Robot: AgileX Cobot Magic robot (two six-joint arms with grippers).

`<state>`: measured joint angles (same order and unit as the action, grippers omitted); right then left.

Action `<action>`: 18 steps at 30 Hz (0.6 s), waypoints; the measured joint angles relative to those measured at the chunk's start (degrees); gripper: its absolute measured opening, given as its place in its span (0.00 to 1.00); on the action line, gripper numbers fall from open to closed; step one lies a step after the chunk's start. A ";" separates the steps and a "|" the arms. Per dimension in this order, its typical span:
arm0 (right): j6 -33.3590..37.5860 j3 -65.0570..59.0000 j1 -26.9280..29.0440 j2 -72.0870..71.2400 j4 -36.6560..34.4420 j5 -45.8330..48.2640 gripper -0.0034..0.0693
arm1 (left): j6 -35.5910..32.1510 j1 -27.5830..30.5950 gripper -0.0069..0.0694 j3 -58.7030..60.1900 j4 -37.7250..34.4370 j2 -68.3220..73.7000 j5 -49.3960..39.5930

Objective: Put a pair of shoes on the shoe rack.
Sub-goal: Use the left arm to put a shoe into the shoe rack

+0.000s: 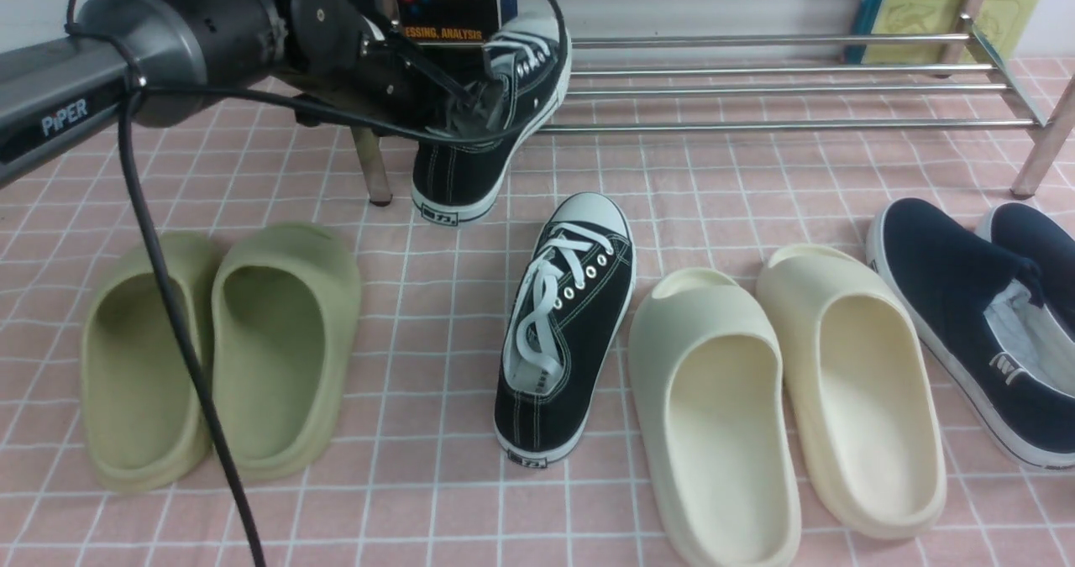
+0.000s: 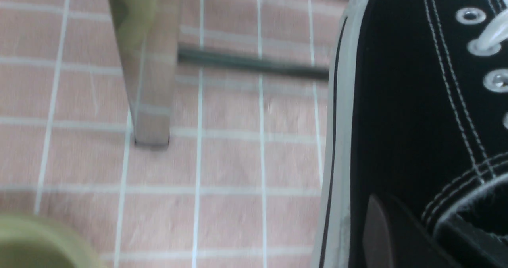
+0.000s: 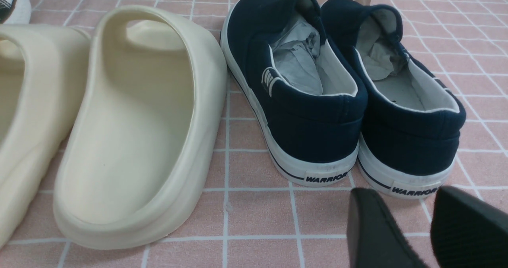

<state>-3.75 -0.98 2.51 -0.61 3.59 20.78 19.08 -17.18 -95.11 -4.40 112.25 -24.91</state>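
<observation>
At the front edge of the shoe rack [image 1: 789,126], near its left end, my left gripper [image 1: 483,105] has 1 black sneaker [image 1: 453,168] pinched by the upper beside the ankle opening, jaws closed on the canvas. Toe points up toward the bars, heel hangs lower, clear of the tiled surface [image 1: 420,332] as far as I can judge. Whether the sole touches a bar, can't tell.

Sneaker 2 of 2, the other black sneaker [image 1: 564,323], sits on the tiles between the olive slides [image 1: 281,357] and the cream slides [image 1: 714,416], toe toward the rack.

My right gripper [image 3: 412,216] is by the navy slip-ons [image 3: 313,121], fingers spread, nothing between them.

Step in hand, my read: placing shoe 1 of 2. 0 shoes resting free on the rack. Next move: bring the heel up and forward over the front bar, level the sole across the lower bars, then let go. Keep it inboard of the left leg [image 1: 371,166] so there's room alongside for shoe 2. Risk: heel snags the front bar or the shoe tips back off if released short.
</observation>
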 joint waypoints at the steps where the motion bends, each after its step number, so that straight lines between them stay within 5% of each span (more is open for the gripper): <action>1: 0.00 0.00 0.00 0.00 0.00 0.00 0.38 | 0.29 0.59 0.11 -1.05 -0.13 0.88 0.84; 18: 0.00 0.00 0.00 0.00 0.00 0.00 0.38 | 3.01 2.25 0.20 -13.39 -0.85 11.62 -2.03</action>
<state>-3.75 -0.98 2.51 -0.61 3.59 20.78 22.09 -14.93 -108.49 -5.25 123.87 -26.94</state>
